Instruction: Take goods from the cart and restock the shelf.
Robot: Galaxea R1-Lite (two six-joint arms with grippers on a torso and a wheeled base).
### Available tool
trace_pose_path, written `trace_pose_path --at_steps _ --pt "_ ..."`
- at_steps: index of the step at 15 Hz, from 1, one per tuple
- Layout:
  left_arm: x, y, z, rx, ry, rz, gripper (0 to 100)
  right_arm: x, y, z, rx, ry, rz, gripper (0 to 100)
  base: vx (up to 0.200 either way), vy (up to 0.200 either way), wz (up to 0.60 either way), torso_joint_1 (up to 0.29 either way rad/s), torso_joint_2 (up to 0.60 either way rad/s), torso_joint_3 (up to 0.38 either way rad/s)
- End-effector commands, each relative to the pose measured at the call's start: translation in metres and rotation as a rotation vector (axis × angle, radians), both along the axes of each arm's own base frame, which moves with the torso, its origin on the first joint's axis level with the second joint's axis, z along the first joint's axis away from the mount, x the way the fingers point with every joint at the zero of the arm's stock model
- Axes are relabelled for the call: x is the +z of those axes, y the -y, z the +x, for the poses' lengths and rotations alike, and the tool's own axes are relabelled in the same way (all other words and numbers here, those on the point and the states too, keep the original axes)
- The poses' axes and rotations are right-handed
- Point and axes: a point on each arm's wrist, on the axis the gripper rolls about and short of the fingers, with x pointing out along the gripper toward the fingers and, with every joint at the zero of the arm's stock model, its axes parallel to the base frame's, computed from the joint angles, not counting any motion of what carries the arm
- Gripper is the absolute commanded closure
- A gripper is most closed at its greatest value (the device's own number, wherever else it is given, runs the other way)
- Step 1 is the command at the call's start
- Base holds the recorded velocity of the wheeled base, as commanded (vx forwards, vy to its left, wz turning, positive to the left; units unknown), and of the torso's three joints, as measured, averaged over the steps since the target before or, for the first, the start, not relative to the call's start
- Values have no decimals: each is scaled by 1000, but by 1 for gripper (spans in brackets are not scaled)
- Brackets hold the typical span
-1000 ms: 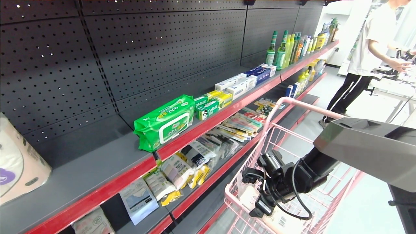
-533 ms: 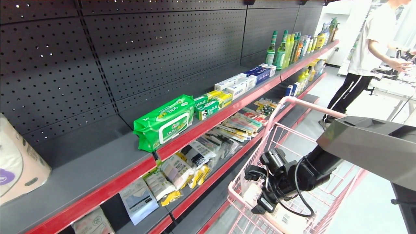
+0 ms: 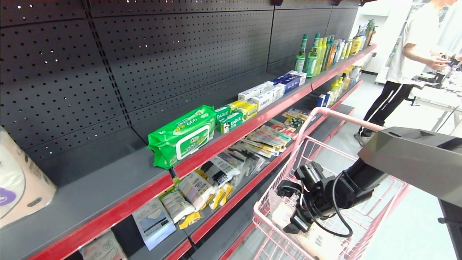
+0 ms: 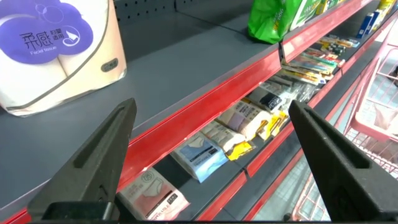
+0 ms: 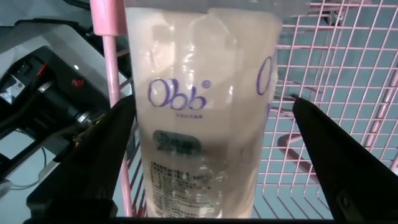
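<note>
Over pouch (image 5: 199, 124), right fingers (image 5: 93, 162) spread wide

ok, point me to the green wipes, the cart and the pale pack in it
green wipes (image 3: 182, 135): head view, middle of its front face.
cart (image 3: 335, 115): head view, on the pink handle bar.
pale pack (image 5: 199, 124): right wrist view, middle of its clear wrap.

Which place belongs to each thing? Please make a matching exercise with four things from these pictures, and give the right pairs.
1. green wipes pack
2. toilet paper pack
3. pale pouch
4. green bottles

A. inside the pink cart
B. upright at the far right of the upper shelf
C. upper shelf, far left
D. upper shelf, next to the toothpaste boxes

Pairs: 1-D, 2-C, 3-A, 4-B
</note>
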Motion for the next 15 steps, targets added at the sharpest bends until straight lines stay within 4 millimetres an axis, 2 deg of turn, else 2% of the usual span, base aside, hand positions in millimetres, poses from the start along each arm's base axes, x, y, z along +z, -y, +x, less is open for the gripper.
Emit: trace_pose_path --at_steps 1,6,11,15 --pt "0 0 0 -1 0 0 0 0 1 1 -2 0 0 0 0 0 0 0 0 0" --pt "0 0 0 -1 0 0 0 -5 0 2 0 -7 -5 0 0 0 0 0 0 0" --pt "0 0 0 -1 0 0 0 -10 2 16 10 18 -12 0 0 0 0 0 0 0" --pt "0 0 0 1 0 0 0 -15 2 20 41 27 -33 0 0 0 0 0 0 0"
